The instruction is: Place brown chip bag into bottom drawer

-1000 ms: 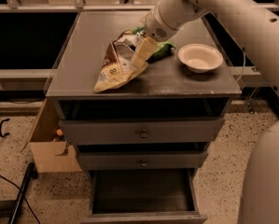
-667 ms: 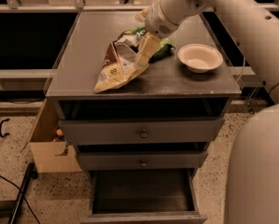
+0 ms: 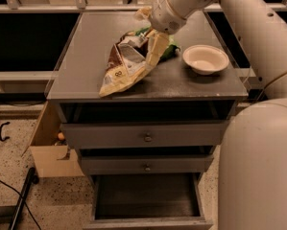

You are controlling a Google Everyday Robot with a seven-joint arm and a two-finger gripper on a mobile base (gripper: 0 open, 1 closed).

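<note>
Finds the brown chip bag [image 3: 124, 71] lying on the grey cabinet top [image 3: 80, 56], left of centre, its yellow-tan near corner close to the near edge. Notes the dark brown strip and white label panel facing up, the surface crumpled.

Locates the gripper [image 3: 153, 56] low over the far right end of that bag, carried by the pale arm [image 3: 239, 13] reaching in from the far right. Cannot tell whether touching the bag's edge or just above it. Finds the pincer fully open, but cannot tell whether anything is held in it.

Records a green snack bag [image 3: 171, 49] just beyond the gripper, mostly hidden, between the brown chip bag and a white bowl [image 3: 205, 59]. Places that bowl upright on the right part of the top, apart from both bags.

Below the top, finds a top drawer [image 3: 109, 135] and a middle drawer [image 3: 114, 166], both shallow, each with a round knob, both pushed in. Finds the bottom drawer [image 3: 148, 195] pulled out toward the near side, its dark grey inside exposed. Marks the brown chip bag as on the cabinet top, well apart from that drawer.

Left of the cabinet, notes a cardboard box [image 3: 47, 159] on the speckled floor [image 3: 61, 200] and a black cable [image 3: 8, 190] near it. Notes the robot's pale body [image 3: 258, 176] filling the near right corner.
</note>
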